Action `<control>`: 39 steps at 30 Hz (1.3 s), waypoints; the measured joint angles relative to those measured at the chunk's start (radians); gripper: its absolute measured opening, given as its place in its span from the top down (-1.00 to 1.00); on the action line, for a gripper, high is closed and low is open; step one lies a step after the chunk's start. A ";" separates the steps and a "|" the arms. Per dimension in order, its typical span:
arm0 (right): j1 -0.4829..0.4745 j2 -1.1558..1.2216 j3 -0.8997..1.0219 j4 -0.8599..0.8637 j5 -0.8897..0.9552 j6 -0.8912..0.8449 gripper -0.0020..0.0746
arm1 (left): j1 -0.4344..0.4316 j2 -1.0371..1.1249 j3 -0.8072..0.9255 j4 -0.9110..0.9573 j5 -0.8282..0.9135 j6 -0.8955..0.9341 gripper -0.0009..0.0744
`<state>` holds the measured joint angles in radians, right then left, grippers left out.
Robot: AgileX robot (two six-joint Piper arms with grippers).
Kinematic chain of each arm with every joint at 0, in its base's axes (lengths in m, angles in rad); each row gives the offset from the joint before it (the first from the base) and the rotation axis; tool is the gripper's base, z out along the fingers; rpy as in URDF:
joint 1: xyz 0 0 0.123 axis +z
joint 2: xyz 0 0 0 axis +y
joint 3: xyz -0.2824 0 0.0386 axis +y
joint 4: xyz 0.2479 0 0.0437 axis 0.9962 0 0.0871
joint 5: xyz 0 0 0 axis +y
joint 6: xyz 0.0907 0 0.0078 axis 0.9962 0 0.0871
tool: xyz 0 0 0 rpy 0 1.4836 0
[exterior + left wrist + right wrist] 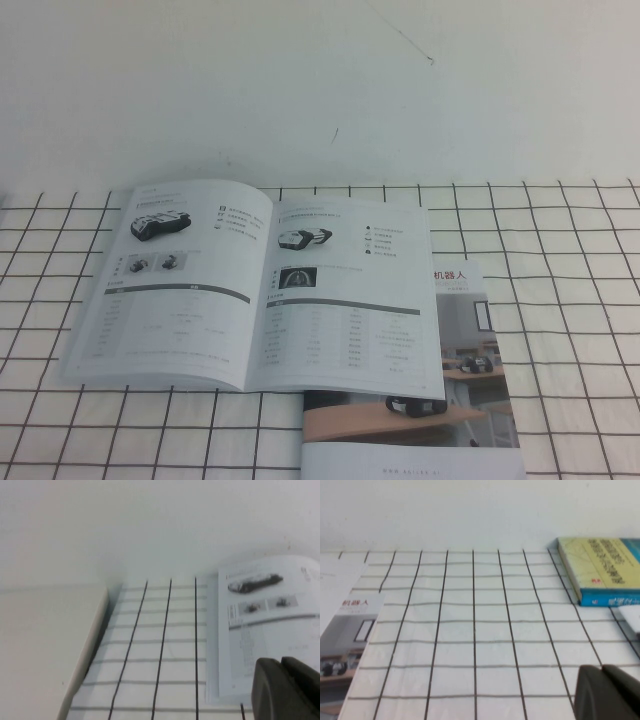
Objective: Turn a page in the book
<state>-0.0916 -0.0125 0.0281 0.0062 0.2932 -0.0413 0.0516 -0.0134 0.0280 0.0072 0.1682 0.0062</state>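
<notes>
The book (pixel 250 285) lies open and flat on the checked cloth, both white leaves showing small vehicle photos and tables. Its right-hand page (pixel 350 300) rests flat over the corner of a brochure. Neither gripper shows in the high view. In the left wrist view my left gripper (pixel 281 662) hovers shut and holding nothing, just off the near outer corner of the book's left leaf (pixel 265 625). In the right wrist view my right gripper (pixel 601 669) hangs shut over bare cloth, well to the right of the book, holding nothing.
A colour-photo brochure (pixel 470 400) lies partly under the book at the front right, and it shows too in the right wrist view (pixel 350 630). A yellow and blue book (pixel 602 567) lies at the far right. The checked cloth (pixel 560 230) ends at a white wall.
</notes>
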 joint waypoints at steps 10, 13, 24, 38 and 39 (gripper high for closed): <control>0.000 0.000 0.000 0.000 -0.375 0.000 0.96 | 0.000 0.000 0.000 0.006 -0.384 0.000 0.98; 0.000 0.000 0.000 -0.006 -0.547 0.023 0.96 | 0.000 0.000 0.000 0.006 -0.508 0.000 0.98; 0.000 0.000 0.000 0.010 -0.997 0.131 0.96 | 0.000 0.000 0.000 0.006 -0.738 -0.006 0.98; 0.000 0.000 -0.305 -0.379 -0.554 0.195 0.96 | 0.000 0.002 -0.427 0.128 -0.123 -0.182 0.98; 0.000 0.000 -0.341 -0.384 -0.477 0.210 0.96 | 0.000 0.010 -0.460 0.128 -0.053 -0.182 0.98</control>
<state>-0.0916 -0.0125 -0.3128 -0.3780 -0.1833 0.1687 0.0516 -0.0034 -0.4323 0.1356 0.1150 -0.1760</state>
